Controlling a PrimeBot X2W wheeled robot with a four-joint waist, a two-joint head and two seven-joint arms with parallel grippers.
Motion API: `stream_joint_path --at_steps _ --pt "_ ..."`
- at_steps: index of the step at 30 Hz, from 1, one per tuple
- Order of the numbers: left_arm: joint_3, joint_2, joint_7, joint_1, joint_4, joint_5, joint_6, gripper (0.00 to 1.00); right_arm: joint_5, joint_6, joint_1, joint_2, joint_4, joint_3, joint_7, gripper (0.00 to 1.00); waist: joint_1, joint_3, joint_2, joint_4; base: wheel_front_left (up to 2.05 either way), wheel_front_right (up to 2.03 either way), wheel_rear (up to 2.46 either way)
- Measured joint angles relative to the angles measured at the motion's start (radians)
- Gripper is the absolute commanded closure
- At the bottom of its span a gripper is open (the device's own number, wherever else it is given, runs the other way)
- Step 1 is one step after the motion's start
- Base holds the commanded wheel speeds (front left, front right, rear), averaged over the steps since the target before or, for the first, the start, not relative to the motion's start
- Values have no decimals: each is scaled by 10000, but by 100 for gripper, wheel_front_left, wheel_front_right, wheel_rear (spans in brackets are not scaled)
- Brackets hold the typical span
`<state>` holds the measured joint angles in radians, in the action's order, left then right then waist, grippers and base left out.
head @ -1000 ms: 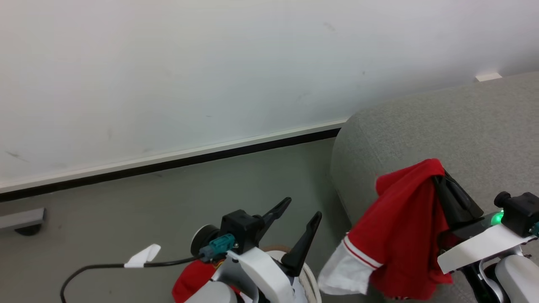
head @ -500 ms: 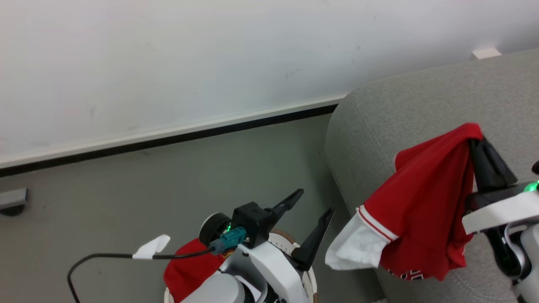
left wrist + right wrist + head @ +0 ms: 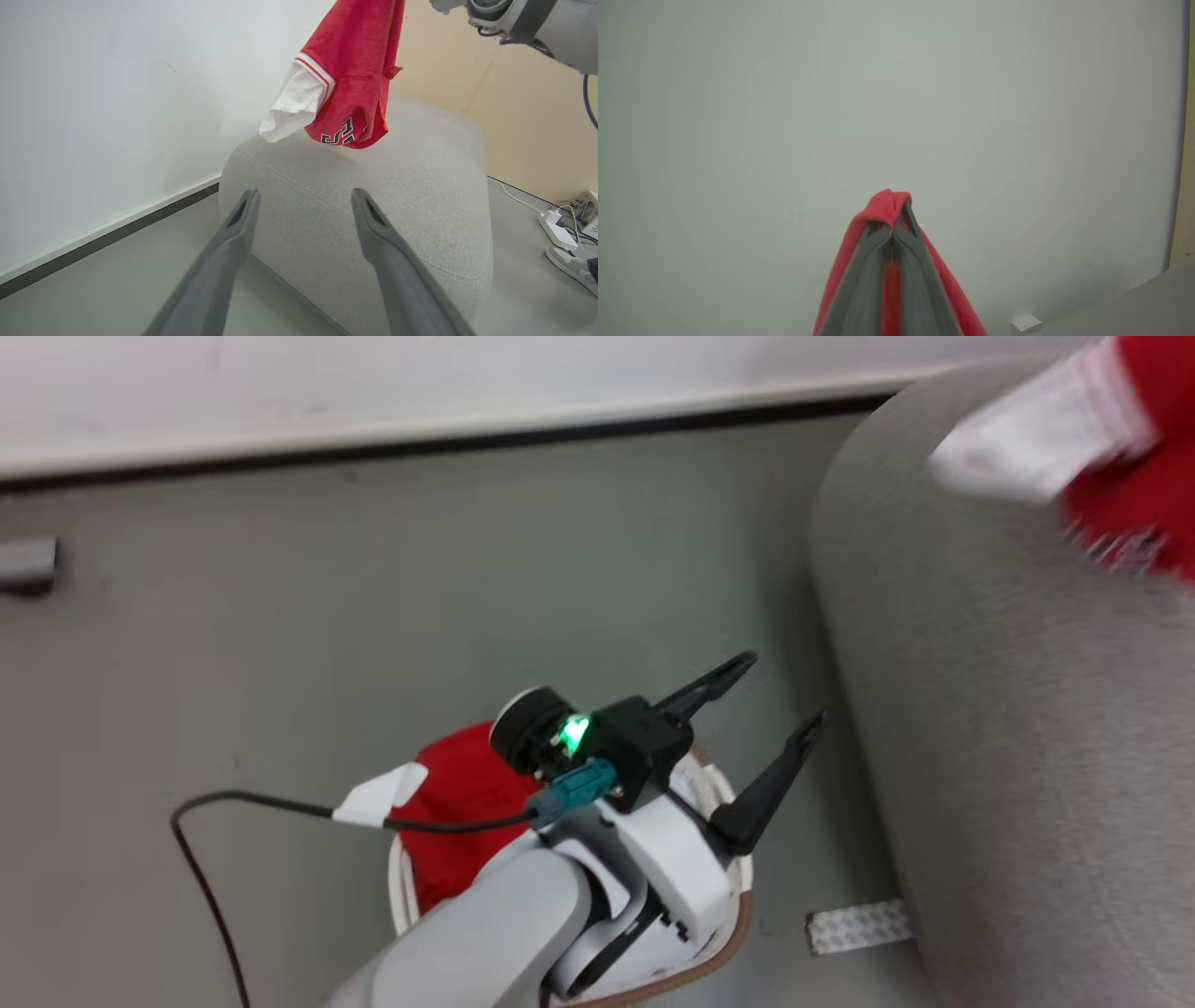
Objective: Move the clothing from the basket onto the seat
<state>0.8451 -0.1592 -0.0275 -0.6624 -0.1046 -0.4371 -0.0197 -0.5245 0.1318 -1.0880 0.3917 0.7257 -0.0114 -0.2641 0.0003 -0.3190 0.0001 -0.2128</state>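
Nearest, the left gripper (image 3: 786, 688) is held with its fingers spread wide and empty above the white basket (image 3: 401, 891). A red garment (image 3: 457, 803) is seen lying in the basket beneath the arm, and the basket is set on the grey floor (image 3: 373, 569) just beside the grey sofa (image 3: 1008, 709). Farther off, a red jersey (image 3: 355, 70) with a white sleeve, thin white stripes and black-and-white lettering is held hanging over the sofa, pinched at its top fold by the right gripper (image 3: 896, 219), whose fingers are pressed together on the cloth in front of the white wall (image 3: 784, 116).
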Motion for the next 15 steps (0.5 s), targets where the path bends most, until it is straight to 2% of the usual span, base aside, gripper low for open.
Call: stream_joint_path --at_steps 4,8,12,15 --pt "35 221 -79 -492 -65 65 105 0 1143 0 -1688 508 1005 -1214 -4 100 0 -746 0 432 0 0 0" --pt "52 349 -140 -914 -113 155 190 0 2410 0 -2704 922 1753 -2485 -4 100 0 -1507 0 803 0 0 0" --pt "109 470 -251 -1146 -261 180 236 0 3789 0 -2687 1208 2284 -3835 -4 100 0 -2213 0 1119 0 0 0" --pt "167 508 -374 -1178 -522 253 240 0 4874 2 -1809 1223 2736 -5127 -8 100 0 -2574 -1 1342 0 0 0"
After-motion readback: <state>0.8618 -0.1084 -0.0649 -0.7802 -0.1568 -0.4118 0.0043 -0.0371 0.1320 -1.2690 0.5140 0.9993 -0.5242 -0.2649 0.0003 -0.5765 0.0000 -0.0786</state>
